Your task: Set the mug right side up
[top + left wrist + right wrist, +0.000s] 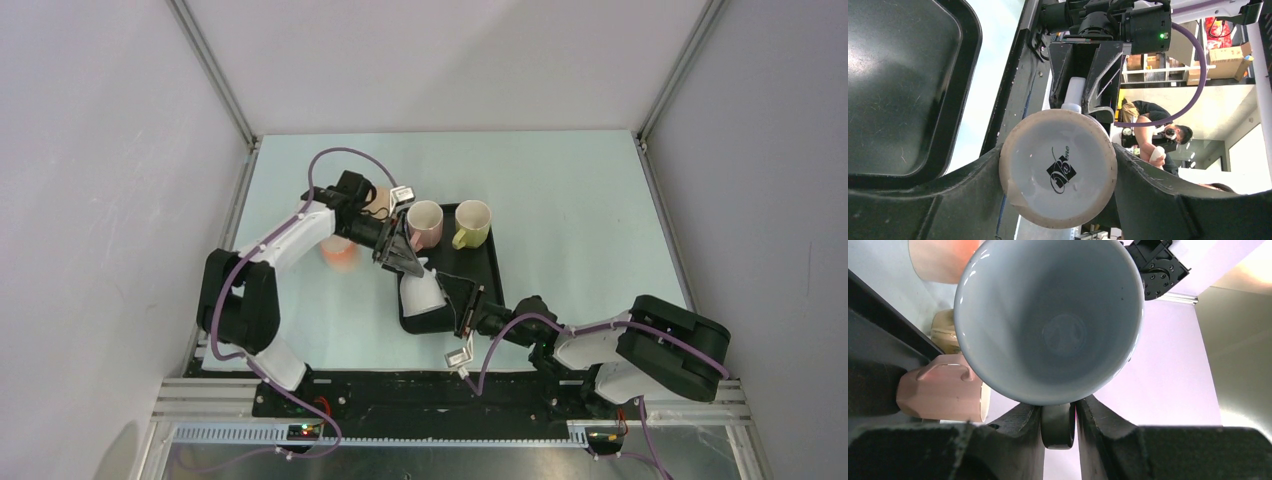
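A white mug (420, 290) hangs tilted on its side over the black tray (492, 262), held between both grippers. My left gripper (404, 262) is shut on the mug near its base; the left wrist view shows the logo-marked bottom (1058, 167) with a finger pressed on either side. My right gripper (463, 308) is at the mug's mouth end. In the right wrist view the mug's open mouth (1048, 320) faces the camera, and the handle (1058, 426) sits pinched between the two fingers.
A pink mug (425, 222) and a yellow-green mug (472, 223) stand at the tray's far end. An orange cup (338, 252) and a beige mug (378, 203) sit left of the tray, under the left arm.
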`<control>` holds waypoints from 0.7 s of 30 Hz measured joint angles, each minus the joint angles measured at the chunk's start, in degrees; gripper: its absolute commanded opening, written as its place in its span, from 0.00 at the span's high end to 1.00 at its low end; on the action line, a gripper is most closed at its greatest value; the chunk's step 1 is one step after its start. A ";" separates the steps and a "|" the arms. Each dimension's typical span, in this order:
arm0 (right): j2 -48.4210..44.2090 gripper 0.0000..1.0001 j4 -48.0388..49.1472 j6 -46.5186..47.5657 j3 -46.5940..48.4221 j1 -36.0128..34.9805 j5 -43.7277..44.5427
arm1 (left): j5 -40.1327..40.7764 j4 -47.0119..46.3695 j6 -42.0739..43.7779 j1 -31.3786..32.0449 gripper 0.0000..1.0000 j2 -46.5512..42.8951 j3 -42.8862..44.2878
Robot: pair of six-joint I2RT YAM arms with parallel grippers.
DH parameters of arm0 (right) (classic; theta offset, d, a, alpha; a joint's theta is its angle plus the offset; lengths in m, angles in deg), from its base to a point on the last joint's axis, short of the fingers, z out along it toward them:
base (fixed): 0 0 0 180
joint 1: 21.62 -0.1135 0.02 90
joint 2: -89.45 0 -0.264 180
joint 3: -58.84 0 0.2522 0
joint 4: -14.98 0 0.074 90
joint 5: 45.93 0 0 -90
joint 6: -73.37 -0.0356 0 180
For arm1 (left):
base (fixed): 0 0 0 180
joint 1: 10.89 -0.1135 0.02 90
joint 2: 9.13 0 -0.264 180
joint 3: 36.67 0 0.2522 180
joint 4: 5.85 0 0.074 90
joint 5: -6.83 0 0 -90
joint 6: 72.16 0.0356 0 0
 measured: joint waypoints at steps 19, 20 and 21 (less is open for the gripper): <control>-0.96 1.00 -0.37 -6.97 -0.11 0.00 2.01 | -0.72 0.24 0.02 -0.79 0.00 0.55 0.02; -1.68 1.00 -0.94 -8.00 -0.31 0.00 2.38 | -0.72 0.24 0.00 -1.25 0.00 0.48 0.04; -2.51 1.00 -1.79 -9.01 -0.52 0.00 2.64 | -0.70 0.28 0.00 -1.68 0.00 0.44 0.11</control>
